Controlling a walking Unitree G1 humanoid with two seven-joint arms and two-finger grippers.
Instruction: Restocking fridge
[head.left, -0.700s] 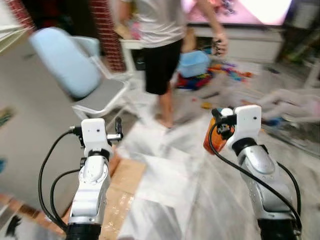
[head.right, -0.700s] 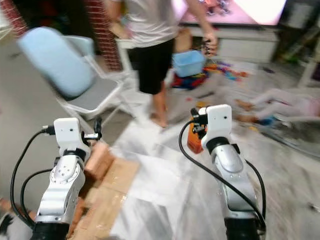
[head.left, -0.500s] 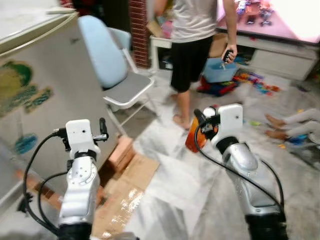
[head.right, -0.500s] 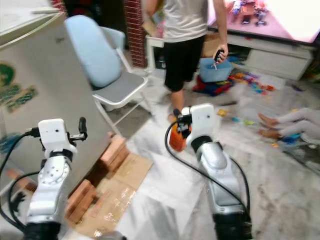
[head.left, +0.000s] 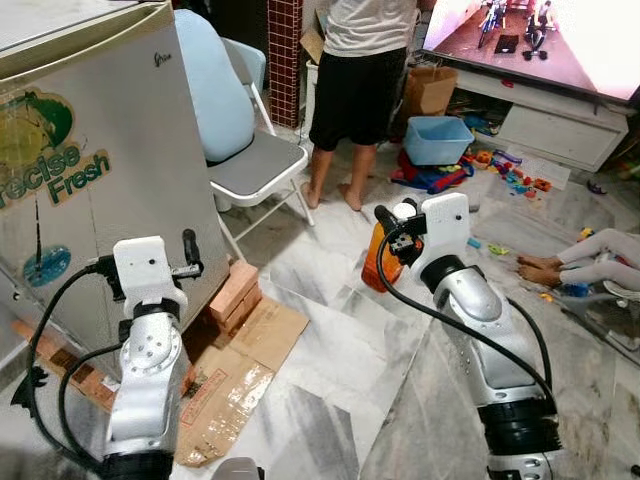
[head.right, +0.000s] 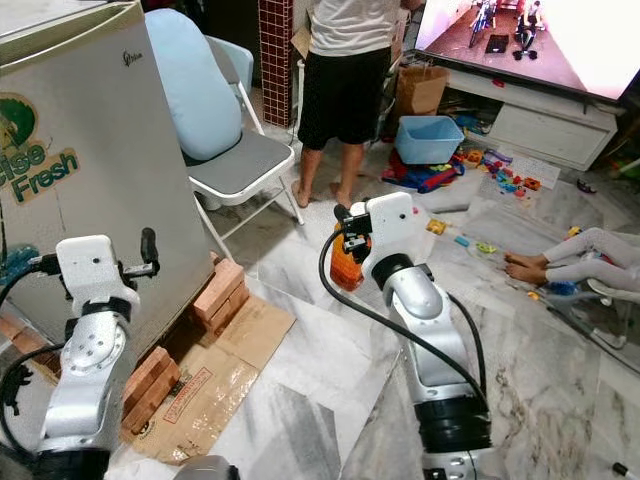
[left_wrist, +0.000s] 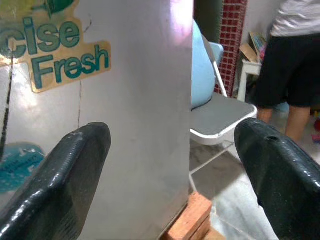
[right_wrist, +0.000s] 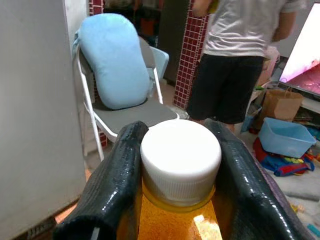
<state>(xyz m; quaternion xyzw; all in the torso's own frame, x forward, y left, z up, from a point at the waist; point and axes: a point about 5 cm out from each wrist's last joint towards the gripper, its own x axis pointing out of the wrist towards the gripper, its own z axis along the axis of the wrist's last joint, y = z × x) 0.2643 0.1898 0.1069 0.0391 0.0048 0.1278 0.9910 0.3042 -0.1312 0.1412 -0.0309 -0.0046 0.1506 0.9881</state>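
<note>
Right wrist view: right gripper (right_wrist: 180, 170) clamps orange bottle (right_wrist: 177, 220) beside fridge (right_wrist: 35, 100).

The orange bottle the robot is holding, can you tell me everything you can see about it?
The orange bottle looks like clear plastic filled with orange drink, topped by a round white ribbed cap. It stands upright, cap still on, held in the air above the marble floor. The right gripper is shut on it, one black finger pressing each side just below the cap. From the head views its orange body peeks out beside the white wrist, a little way from the fridge.
</note>
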